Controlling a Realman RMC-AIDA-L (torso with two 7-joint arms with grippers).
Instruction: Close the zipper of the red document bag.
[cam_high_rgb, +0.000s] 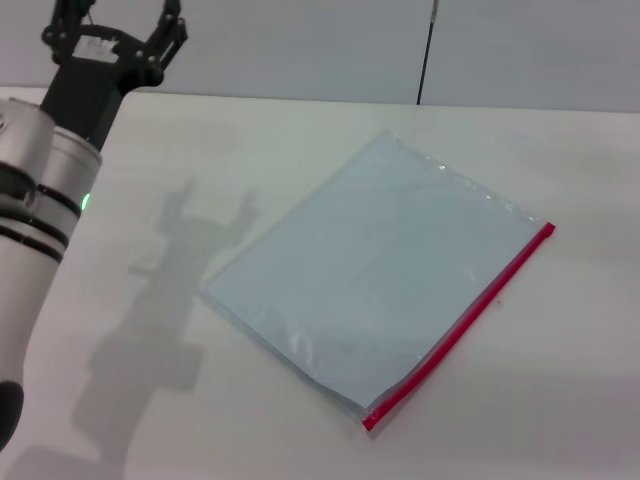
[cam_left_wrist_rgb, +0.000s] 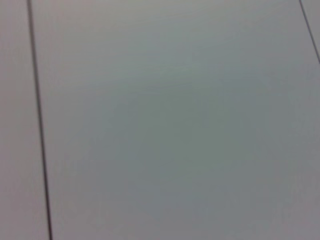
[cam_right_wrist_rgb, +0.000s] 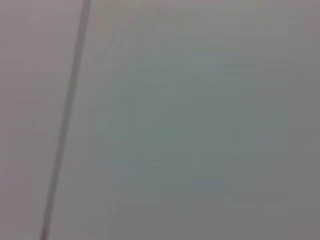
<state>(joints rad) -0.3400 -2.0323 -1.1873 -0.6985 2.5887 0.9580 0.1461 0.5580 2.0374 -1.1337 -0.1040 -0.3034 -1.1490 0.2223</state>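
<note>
The red document bag (cam_high_rgb: 375, 270) lies flat on the white desk (cam_high_rgb: 560, 380), turned at an angle so that one corner points toward the far edge and another toward the near edge. It is a translucent pale blue-grey pouch, and it sits a little right of the middle of the desk. The zipper (cam_high_rgb: 462, 325) is the thin red strip along the bag's right-hand edge, running from a far-right corner down to a near corner. No slider can be made out along it.

The left end effector (cam_high_rgb: 125, 25) is raised at the far left corner of the scene, well apart from the bag, with its dark fingers spread open and nothing held between them. Its shadow falls on the desk just left of the bag. The right end effector does not show in the head view. Both wrist views show only a plain pale surface crossed by thin dark lines.
</note>
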